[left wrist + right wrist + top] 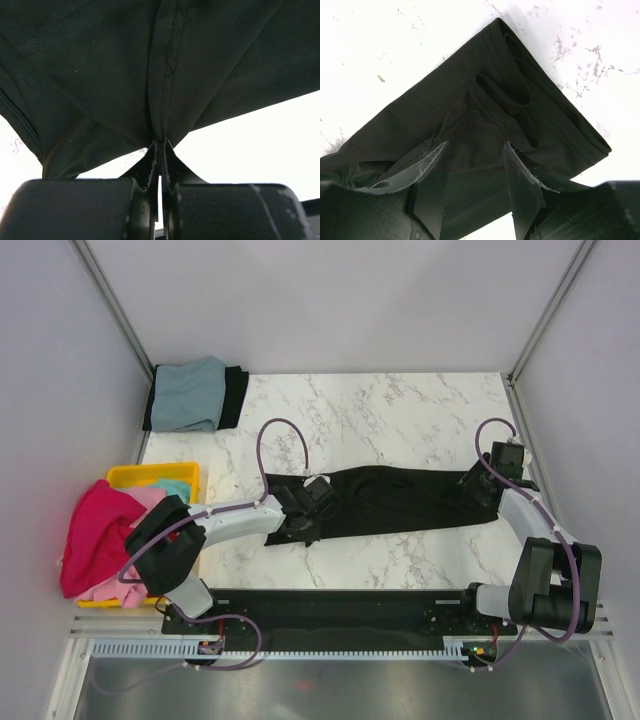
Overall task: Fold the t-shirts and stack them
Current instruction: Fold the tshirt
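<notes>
Black t-shirt (400,502) lies stretched in a long narrow band across the middle of the marble table (380,410), running left to right between the two arms.

Left gripper (308,508) is at the band's left end. In the left wrist view its fingers (150,165) are pressed together with a pinched fold of the black cloth caught between them, and the fabric fans out and up from the pinch.

Right gripper (478,486) is at the band's right end. In the right wrist view its fingers (432,185) stand apart over the cloth, one on each side of a wrinkled patch, with nothing clamped. A hemmed edge, possibly a sleeve opening, stands up in a curled loop on the black cloth just beyond the tips.

Far left corner of the table: folded grey-blue t-shirt (190,392) sits on top of a folded black one (235,395), whose edge shows on the right side.

Yellow bin (150,476) is at the left table edge, beside the left arm. A magenta t-shirt (95,535) spills over its left rim, with a pink t-shirt (150,502) and a teal t-shirt (175,487) bunched inside.
</notes>
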